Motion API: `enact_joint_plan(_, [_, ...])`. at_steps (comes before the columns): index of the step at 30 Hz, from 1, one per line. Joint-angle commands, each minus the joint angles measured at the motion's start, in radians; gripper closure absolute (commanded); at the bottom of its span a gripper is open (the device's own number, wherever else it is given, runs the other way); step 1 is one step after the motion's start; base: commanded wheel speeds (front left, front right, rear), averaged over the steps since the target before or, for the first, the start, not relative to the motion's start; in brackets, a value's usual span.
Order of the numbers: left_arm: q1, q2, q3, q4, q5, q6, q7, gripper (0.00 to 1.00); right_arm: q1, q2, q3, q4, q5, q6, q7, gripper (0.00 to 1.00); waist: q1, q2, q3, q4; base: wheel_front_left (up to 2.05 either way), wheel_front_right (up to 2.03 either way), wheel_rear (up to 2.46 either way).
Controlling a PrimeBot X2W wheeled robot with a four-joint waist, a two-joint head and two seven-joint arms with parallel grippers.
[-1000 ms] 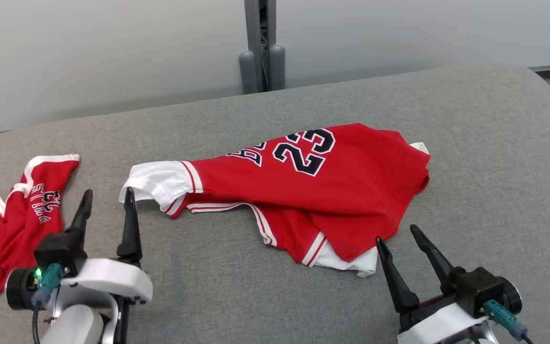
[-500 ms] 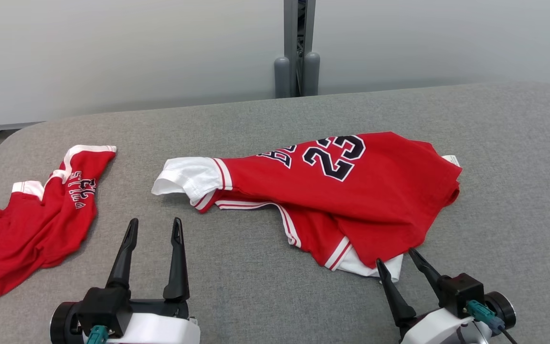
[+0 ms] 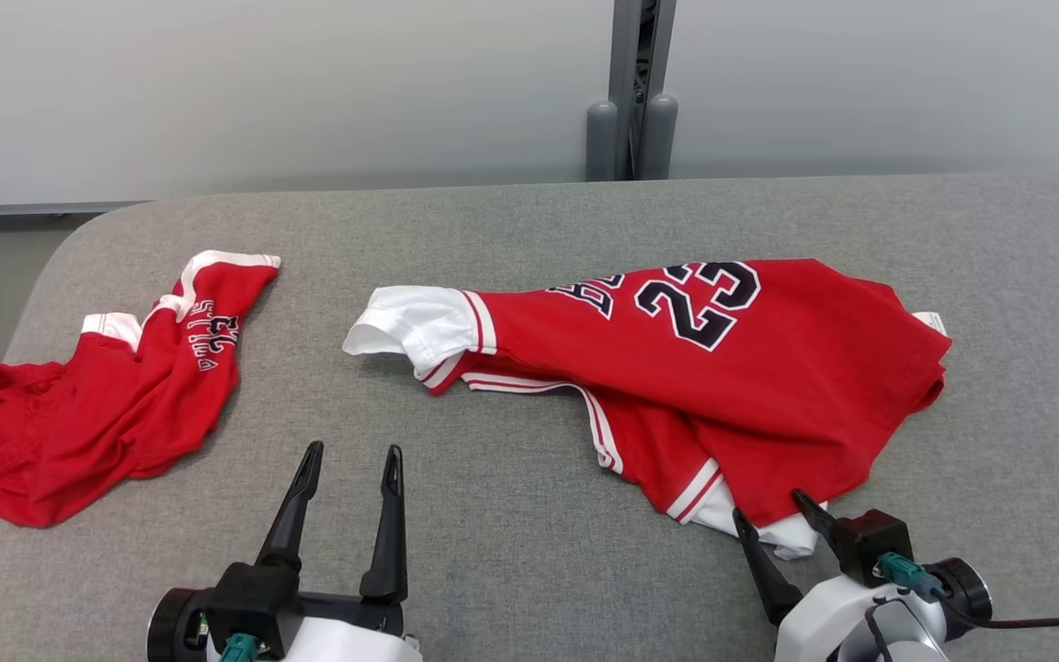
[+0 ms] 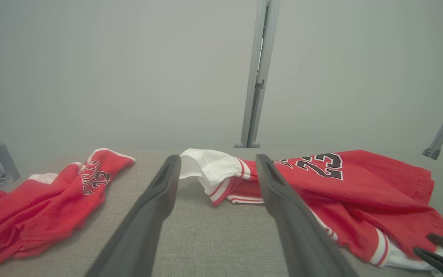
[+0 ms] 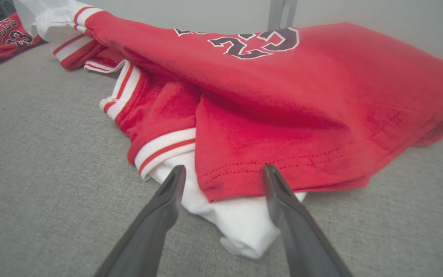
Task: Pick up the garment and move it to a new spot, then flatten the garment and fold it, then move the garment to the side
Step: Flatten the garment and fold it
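Jersey (image 3: 723, 368) crumpled, half-doubled on table (image 3: 511, 230). Soft, light, limp cloth: likely sags and drags when lifted, no breakage risk. Best hold: near hem corner or white sleeve (image 5: 240, 227). Right gripper (image 3: 767, 506) jaws wide, tips flanking that sleeve, nothing pinched. Left gripper (image 3: 353, 449) jaws wide, empty, left of jersey.

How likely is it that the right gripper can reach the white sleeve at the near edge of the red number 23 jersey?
Probably yes: the right gripper is open, apparently flanking the white sleeve, with nothing in the way.
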Motion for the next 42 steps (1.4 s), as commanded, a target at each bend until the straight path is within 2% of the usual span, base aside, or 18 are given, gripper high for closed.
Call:
enact_joint_plan(1, [-0.011, 0.0, 0.005, 0.005, 0.011, -0.008, -0.001, 0.0, -0.011, -0.007, -0.002, 0.014, 0.001, 0.0, -0.001, 0.0, 0.0, 0.0, 0.002, 0.005, 0.0, 0.0, 0.0])
enact_joint_plan(2, [-0.011, -0.003, 0.007, 0.007, 0.013, -0.01, -0.001, 0.0, -0.019, -0.007, -0.002, 0.026, 0.002, 0.0, -0.001, 0.3, 0.0, 0.0, 0.002, 0.007, 0.0, 0.0, 0.0])
enact_joint_plan(4, [-0.009, -0.006, 0.011, 0.01, 0.016, -0.018, -0.001, 0.0, -0.031, -0.007, -0.002, 0.043, 0.007, 0.0, -0.001, 0.82, 0.0, 0.0, 0.005, 0.012, 0.0, 0.0, 0.0])
enact_joint_plan(5, [-0.009, -0.006, 0.014, 0.012, 0.018, -0.02, -0.001, 0.0, -0.034, -0.007, 0.0, 0.051, 0.009, 0.0, -0.001, 1.0, 0.0, 0.0, 0.006, 0.013, 0.0, 0.0, 0.0])
enact_joint_plan(16, [-0.004, -0.008, 0.047, 0.022, 0.046, -0.041, -0.002, 0.0, -0.023, -0.007, -0.048, 0.013, -0.01, 0.0, -0.001, 1.0, 0.0, 0.0, 0.013, -0.019, 0.0, 0.0, 0.0])
enact_joint_plan(21, [-0.008, -0.011, 0.054, 0.029, 0.053, -0.053, -0.002, 0.0, -0.01, -0.012, -0.127, -0.017, -0.07, 0.0, -0.001, 1.0, 0.0, 0.0, 0.019, -0.047, 0.0, 0.0, 0.0])
enact_joint_plan(31, [-0.022, -0.014, 0.067, 0.04, 0.069, -0.08, -0.002, 0.0, 0.0, -0.077, -0.367, -0.098, -0.159, 0.0, -0.001, 1.0, 0.0, 0.0, 0.045, -0.073, 0.0, 0.0, 0.0])
enact_joint_plan(32, [-0.022, -0.014, 0.067, 0.04, 0.069, -0.08, -0.002, 0.0, 0.0, -0.077, -0.367, -0.098, -0.159, 0.0, -0.001, 1.0, 0.0, 0.0, 0.045, -0.073, 0.0, 0.0, 0.0])
enact_joint_plan(37, [-0.029, -0.015, 0.073, 0.049, 0.075, -0.089, -0.002, 0.0, 0.01, -0.082, -0.469, -0.198, -0.205, 0.0, -0.001, 1.0, 0.0, 0.0, 0.057, -0.08, 0.0, 0.0, 0.0])
enact_joint_plan(40, [-0.036, -0.017, 0.074, 0.055, 0.078, -0.095, -0.002, 0.0, 0.02, -0.073, -0.497, -0.29, -0.241, 0.0, -0.001, 1.0, 0.0, 0.0, 0.065, -0.085, 0.0, 0.0, 0.0])
enact_joint_plan(42, [-0.039, -0.019, 0.071, 0.061, 0.081, -0.099, -0.002, 0.0, 0.053, -0.061, -0.484, -0.282, -0.248, 0.0, -0.001, 1.0, 0.0, 0.0, 0.067, -0.087, 0.0, 0.0, 0.0])
